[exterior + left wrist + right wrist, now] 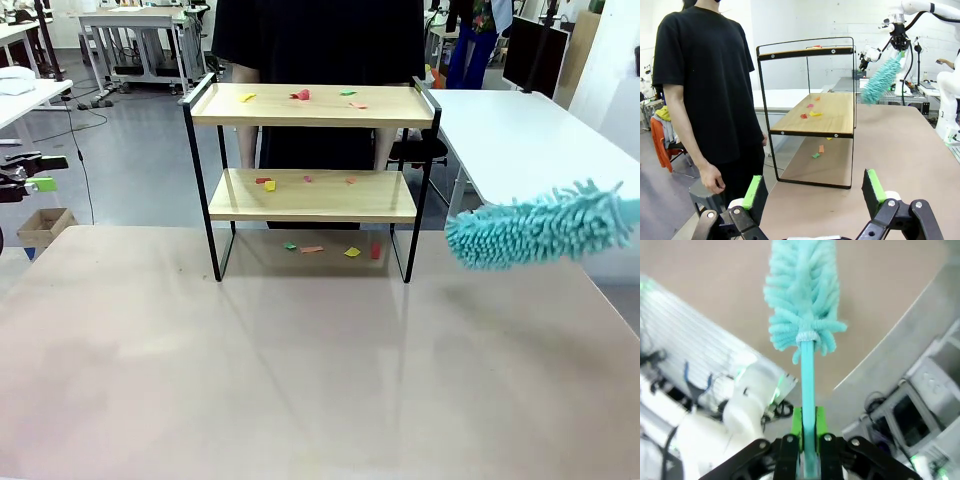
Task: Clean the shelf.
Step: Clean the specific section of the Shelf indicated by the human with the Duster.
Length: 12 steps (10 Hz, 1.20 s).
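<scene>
The shelf (312,106) stands at the far middle of the table (300,380), at 12 o'clock from the front camera. Paper scraps (300,95) litter its top board, its lower board and the tabletop between its legs. At 3 o'clock of the shelf, apart from it, the teal duster (540,228) hangs level with the lower board, its head pointing toward 9 o'clock.

The right gripper (807,427) is clamped on the duster's handle, and the left gripper (815,192) waits with its jaws wide apart, holding nothing. To clean well, the duster probably should enter from the open 3 o'clock end and sweep flat along each board, top first, so scraps fall downward and none get pushed against the frame's rails.

The front view gives all three littered levels at once. The left wrist view looks along the shelf from its end, showing the person (710,85) just beside the frame at 12 o'clock. The right wrist view shows the grip low on the handle.
</scene>
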Each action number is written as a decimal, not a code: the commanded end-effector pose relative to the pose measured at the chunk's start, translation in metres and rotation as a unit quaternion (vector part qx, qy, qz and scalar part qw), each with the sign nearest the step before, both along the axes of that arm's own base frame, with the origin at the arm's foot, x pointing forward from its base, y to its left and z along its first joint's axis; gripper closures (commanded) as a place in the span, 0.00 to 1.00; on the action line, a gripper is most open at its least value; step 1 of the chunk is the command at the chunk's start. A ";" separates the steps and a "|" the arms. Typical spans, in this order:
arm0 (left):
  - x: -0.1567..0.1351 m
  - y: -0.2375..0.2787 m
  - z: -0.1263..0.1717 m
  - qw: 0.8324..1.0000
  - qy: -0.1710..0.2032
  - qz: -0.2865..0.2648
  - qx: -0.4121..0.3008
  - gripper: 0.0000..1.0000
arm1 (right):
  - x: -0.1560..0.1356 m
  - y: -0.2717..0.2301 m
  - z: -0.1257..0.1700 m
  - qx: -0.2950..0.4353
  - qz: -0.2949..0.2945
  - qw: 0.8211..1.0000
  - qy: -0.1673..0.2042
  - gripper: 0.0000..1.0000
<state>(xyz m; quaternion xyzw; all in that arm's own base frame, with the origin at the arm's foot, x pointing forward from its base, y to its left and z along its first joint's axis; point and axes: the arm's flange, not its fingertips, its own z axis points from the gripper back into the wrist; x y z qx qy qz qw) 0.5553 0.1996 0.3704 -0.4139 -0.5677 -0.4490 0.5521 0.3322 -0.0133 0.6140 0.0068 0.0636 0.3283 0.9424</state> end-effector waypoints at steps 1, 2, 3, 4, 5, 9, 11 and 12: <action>-0.002 0.000 0.003 1.000 -0.003 0.000 0.000 0.00 | -0.020 -0.001 -0.010 0.005 0.108 0.993 0.041 0.87; -0.002 0.000 0.003 1.000 -0.003 0.000 0.000 0.00 | -0.029 0.008 -0.019 0.029 0.139 0.988 0.053 0.87; -0.002 0.000 0.003 1.000 -0.003 0.000 0.000 0.00 | -0.037 0.016 -0.026 0.045 0.169 0.982 0.064 0.87; -0.002 0.000 0.003 1.000 -0.003 0.000 0.000 0.00 | -0.045 0.024 -0.034 0.044 0.196 0.977 0.071 0.87; -0.002 0.000 0.003 1.000 -0.003 0.000 0.000 0.00 | -0.048 0.027 -0.037 0.048 0.208 0.974 0.080 0.87; -0.002 0.000 0.003 1.000 -0.003 0.000 0.000 0.00 | -0.047 0.034 -0.042 0.038 0.203 0.975 0.082 0.87; -0.002 0.000 0.003 1.000 -0.003 0.000 0.000 0.00 | -0.047 0.034 -0.042 0.038 0.203 0.975 0.082 0.87; -0.002 0.000 0.003 1.000 -0.003 0.000 0.000 0.00 | -0.047 0.034 -0.042 0.038 0.203 0.975 0.082 0.87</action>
